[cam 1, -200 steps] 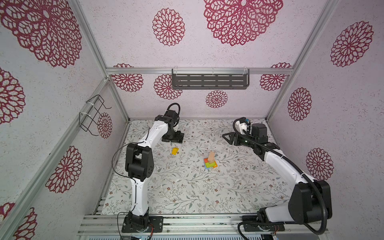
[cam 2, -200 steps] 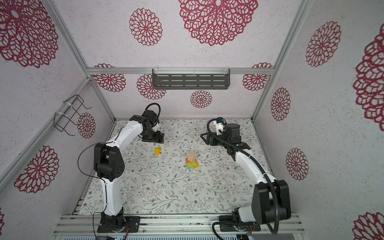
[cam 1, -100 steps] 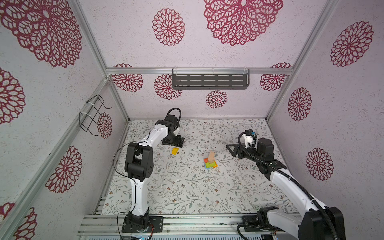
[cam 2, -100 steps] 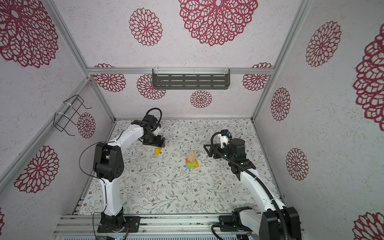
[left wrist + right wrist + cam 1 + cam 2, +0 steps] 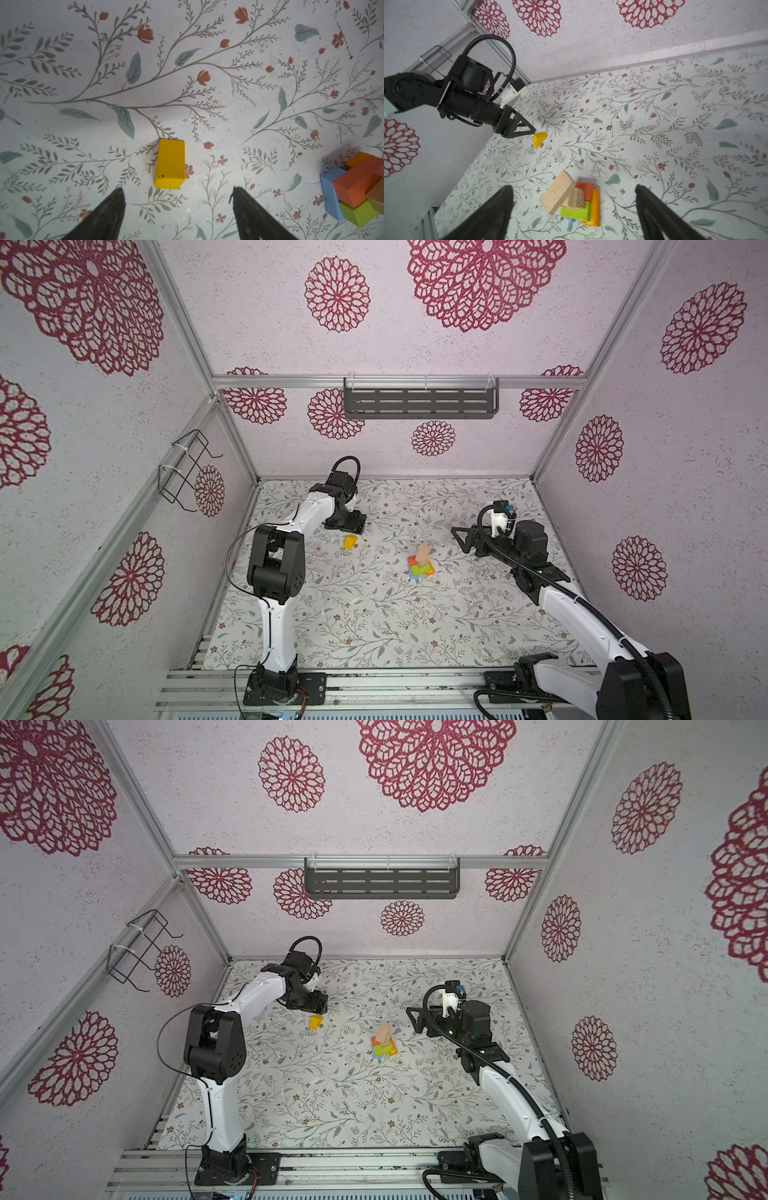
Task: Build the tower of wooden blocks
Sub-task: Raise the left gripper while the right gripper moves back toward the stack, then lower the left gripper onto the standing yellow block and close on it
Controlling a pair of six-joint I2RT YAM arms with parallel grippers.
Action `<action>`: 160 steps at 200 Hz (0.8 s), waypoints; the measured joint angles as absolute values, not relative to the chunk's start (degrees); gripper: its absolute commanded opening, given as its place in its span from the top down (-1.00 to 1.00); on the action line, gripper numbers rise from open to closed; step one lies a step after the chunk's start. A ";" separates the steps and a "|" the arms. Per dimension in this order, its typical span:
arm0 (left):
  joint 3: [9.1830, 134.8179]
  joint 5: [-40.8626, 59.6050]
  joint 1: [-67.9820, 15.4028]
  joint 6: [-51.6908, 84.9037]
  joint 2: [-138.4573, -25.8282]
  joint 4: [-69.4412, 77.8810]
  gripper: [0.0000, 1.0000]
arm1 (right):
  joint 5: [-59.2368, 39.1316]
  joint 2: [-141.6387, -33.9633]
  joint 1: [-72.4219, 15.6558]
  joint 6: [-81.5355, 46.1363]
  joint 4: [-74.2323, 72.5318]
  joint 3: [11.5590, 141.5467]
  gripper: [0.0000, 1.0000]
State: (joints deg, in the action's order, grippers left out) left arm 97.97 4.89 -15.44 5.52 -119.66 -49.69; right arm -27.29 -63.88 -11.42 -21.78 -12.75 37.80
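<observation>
Item: tower (image 5: 420, 565) of blue, lime-green, orange and red blocks with a tan wood block (image 5: 558, 194) tilted on top; it stood near the middle of the flowered table (image 5: 374, 614), apart from and left of the right gripper (image 5: 459, 536), in line with the gap between its wide-open, empty jaws but beyond their tips. Item: yellow block (image 5: 170, 164); it lay alone on the table, left of and farther back than the tower, just beyond the tips of the left gripper (image 5: 177, 189), whose jaws were spread and held nothing.
</observation>
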 measured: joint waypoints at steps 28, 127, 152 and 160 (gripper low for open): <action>97.97 4.80 -15.44 5.32 -120.51 -49.47 -0.49 | -26.96 -64.49 -11.42 -22.11 -13.17 37.56 -0.97; 96.79 4.49 -16.10 3.86 -123.83 -49.21 -0.08 | -26.55 -64.47 -10.98 -22.65 -15.55 35.05 -0.97; 96.79 4.12 -16.25 3.81 -124.33 -49.50 -0.01 | -26.59 -64.47 -10.92 -23.00 -15.62 34.52 -0.97; 96.79 4.05 -16.25 3.81 -124.53 -49.65 -0.01 | -26.59 -64.47 -10.92 -23.11 -15.62 34.50 -0.97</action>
State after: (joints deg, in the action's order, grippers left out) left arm 96.79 4.05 -16.25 3.81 -124.53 -49.65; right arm -26.59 -64.47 -10.92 -23.11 -15.62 34.50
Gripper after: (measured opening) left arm 0.507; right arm 0.987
